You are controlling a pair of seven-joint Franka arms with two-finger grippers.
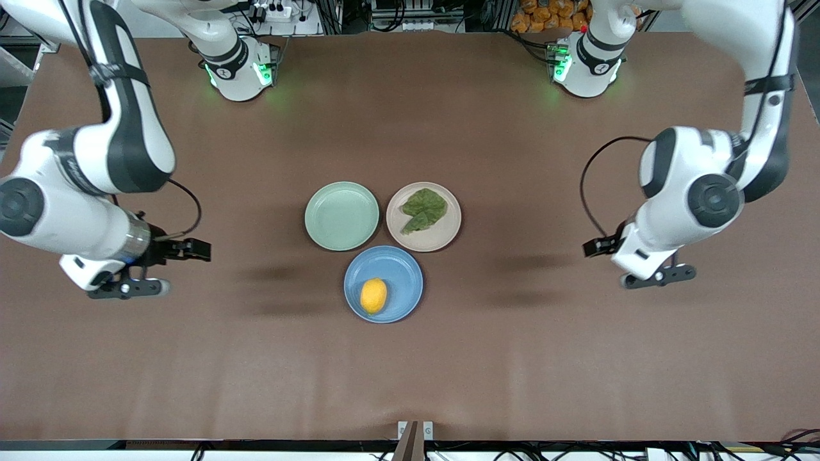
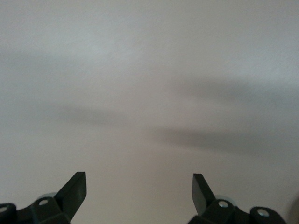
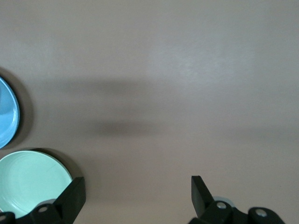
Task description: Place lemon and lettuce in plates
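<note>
The lemon point(image 1: 373, 296) lies in the blue plate point(image 1: 402, 269) at the middle of the table. The lettuce point(image 1: 423, 208) lies in the beige-pink plate point(image 1: 448, 227), farther from the front camera than the blue plate. My left gripper point(image 1: 660, 276) hangs open and empty over bare table toward the left arm's end; its wrist view shows its gripper point(image 2: 139, 186) over table only. My right gripper point(image 1: 128, 287) hangs open and empty over bare table toward the right arm's end. The right wrist view shows that gripper point(image 3: 138, 189) and an edge of the blue plate point(image 3: 7, 116).
A mint-green plate point(image 1: 341, 216) sits empty beside the beige-pink plate, toward the right arm's end; it also shows in the right wrist view point(image 3: 28, 184). The brown table point(image 1: 410, 371) stretches wide around the three plates.
</note>
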